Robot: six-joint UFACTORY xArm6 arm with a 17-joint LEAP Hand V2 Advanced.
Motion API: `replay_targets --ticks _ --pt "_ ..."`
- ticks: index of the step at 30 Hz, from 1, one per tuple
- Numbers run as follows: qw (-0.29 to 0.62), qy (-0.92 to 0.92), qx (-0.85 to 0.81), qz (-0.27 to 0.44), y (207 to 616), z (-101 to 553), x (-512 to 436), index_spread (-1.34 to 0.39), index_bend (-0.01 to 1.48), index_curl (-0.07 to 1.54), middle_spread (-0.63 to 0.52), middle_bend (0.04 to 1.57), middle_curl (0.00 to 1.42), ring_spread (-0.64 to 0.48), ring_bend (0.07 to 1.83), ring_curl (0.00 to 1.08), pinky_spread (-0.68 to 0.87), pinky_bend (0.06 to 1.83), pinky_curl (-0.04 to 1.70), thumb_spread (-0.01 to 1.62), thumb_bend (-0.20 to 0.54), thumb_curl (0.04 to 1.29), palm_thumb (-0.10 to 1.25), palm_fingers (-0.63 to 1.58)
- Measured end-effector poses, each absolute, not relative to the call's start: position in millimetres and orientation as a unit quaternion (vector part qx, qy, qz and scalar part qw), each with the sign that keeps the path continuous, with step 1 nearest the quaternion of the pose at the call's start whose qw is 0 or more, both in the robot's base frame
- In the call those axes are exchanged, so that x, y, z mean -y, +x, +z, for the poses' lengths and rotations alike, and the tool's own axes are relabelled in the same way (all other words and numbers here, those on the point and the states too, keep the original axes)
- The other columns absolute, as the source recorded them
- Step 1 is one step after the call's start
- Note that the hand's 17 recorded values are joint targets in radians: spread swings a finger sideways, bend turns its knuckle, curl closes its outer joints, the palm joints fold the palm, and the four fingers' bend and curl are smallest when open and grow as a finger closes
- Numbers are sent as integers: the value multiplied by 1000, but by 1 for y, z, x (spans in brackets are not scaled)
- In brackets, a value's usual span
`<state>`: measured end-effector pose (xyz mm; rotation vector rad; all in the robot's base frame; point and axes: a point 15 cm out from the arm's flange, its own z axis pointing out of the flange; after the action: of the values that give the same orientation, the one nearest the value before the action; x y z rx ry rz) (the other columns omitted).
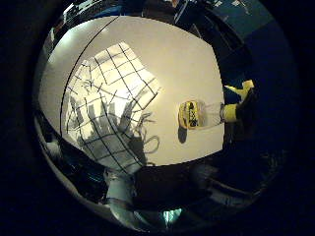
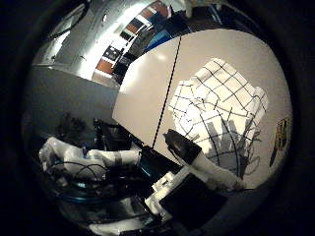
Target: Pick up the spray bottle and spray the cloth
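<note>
A white cloth (image 1: 110,105) with a dark grid pattern lay crumpled on the pale table (image 1: 182,59), its folds lifted into soft ridges. A thin dark line crossed the tabletop just beside the cloth. The shadow of spread fingers fell across the cloth and onto the bare table next to it.

To the side of the cloth, well apart from it, the spray bottle (image 1: 204,114) stood upright on the table near the edge. It had a clear body with a yellow label, and its yellow trigger head with a black part showed in view past the table edge. Nothing touched it.

The hand (image 2: 197,162) hung above the table, over the cloth, holding nothing. One finger, white with a black tip, reached out nearly straight toward the cloth in the thumb side view; the shadow on the cloth showed the fingers spread apart, so the hand was released rather than clenched. Other white and black parts of the hand and arm filled the dim area off the table.
</note>
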<state>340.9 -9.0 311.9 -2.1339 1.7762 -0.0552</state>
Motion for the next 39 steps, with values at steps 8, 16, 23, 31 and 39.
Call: replay_targets --ticks 8,16,23,31,39 --pt "255 -691 -677 20 350 331 -1 -281 168 325 44 219 340 183 237 249 338 195 282 1025 -17 324 632 305" --pt "330 -611 -720 -24 357 402 48 -257 174 321 44 227 348 184 242 250 330 193 277 1026 -25 332 654 317" --pt "375 -534 -756 -48 344 435 102 -248 169 320 44 223 349 179 251 251 330 199 277 1023 -22 343 673 333" --pt "429 -457 -775 -77 321 456 157 -231 166 308 55 233 358 170 278 254 338 206 285 1021 -21 360 713 343" --pt "473 -384 -787 -95 300 460 200 -193 156 296 75 244 365 185 305 259 336 222 294 1021 -23 371 717 309"
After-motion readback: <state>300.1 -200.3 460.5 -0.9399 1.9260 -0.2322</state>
